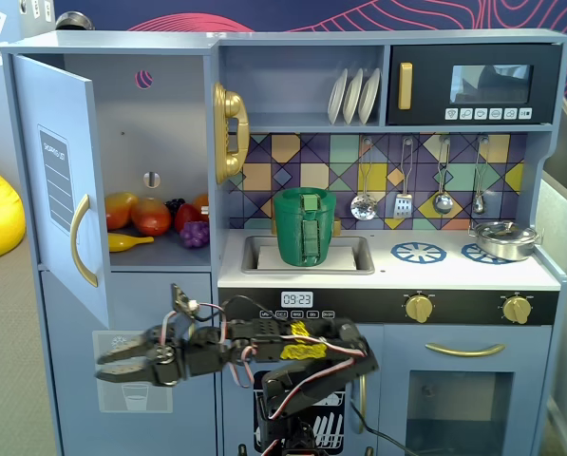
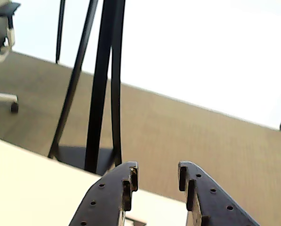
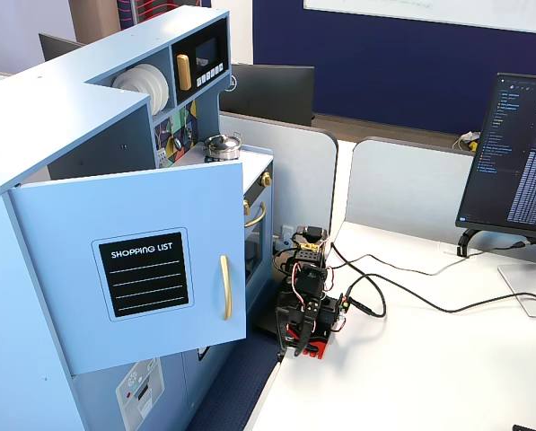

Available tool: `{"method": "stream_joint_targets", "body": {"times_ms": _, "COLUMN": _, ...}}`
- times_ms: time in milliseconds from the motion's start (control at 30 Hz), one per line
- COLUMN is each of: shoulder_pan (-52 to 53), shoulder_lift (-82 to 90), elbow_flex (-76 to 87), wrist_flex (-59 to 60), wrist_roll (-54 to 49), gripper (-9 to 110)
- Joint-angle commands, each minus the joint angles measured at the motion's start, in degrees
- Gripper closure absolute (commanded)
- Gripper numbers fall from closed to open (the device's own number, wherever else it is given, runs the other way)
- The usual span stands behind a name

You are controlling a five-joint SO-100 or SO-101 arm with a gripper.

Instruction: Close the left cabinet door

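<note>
The left door of the toy kitchen stands wide open, swung out on its left-edge hinge. In a fixed view its outer face and gold handle show at a slant; in the other fixed view the outer face shows with the black "SHOPPING LIST" panel.

The open compartment holds toy fruit on its shelf.

The arm sits low in front of the kitchen, below the counter, extended toward the left of the view. The gripper lies in front of the lower panel with the dispenser graphic, below the door's bottom edge and apart from it. Contact with that panel appears absent, though the angle is poor.

In the wrist view the gripper has its fingers parted, with nothing between them; floor and a black stand lie beyond.
</note>
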Motion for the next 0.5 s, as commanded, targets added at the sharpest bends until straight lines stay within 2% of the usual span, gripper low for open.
{"method": "stream_joint_targets", "body": {"times_ms": 0, "shoulder_pan": -1.85, "shoulder_lift": -13.27, "elbow_flex": -12.04, "wrist_flex": -7.73, "wrist_roll": -1.58, "gripper": 102}}
{"method": "stream_joint_targets", "body": {"times_ms": 300, "shoulder_pan": 7.21, "shoulder_lift": -41.66, "elbow_flex": -41.13, "wrist_flex": -11.95, "wrist_roll": -3.52, "gripper": 102}}
{"method": "stream_joint_targets", "body": {"times_ms": 467, "shoulder_pan": 11.78, "shoulder_lift": -47.99, "elbow_flex": -49.75, "wrist_flex": -12.04, "wrist_roll": -4.04, "gripper": 102}}
